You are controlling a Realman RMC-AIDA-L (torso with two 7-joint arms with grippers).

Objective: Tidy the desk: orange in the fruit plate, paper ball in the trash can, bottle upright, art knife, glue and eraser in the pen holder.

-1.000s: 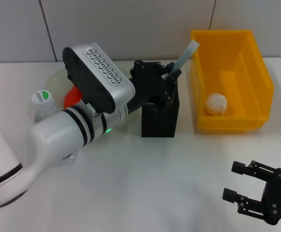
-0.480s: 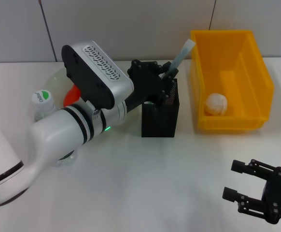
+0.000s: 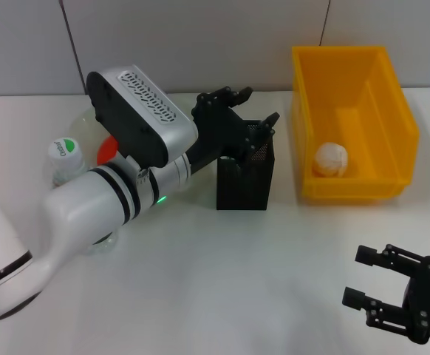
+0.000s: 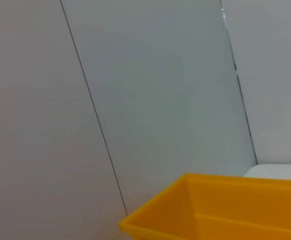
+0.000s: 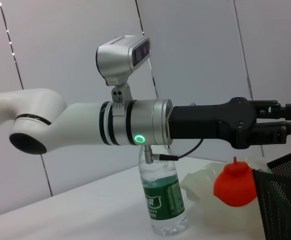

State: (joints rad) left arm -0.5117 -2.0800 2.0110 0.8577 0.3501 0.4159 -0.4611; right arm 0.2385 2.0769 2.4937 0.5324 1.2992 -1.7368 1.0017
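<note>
Head view: left gripper (image 3: 248, 107) hovers directly above the pen holder (image 3: 245, 176), fingers apart, empty; right gripper (image 3: 385, 296) open, idle.

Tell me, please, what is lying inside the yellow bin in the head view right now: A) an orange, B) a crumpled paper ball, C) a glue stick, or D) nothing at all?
B: a crumpled white paper ball rests on the floor of the yellow bin, toward its near left corner, and nothing else shows inside.
</note>
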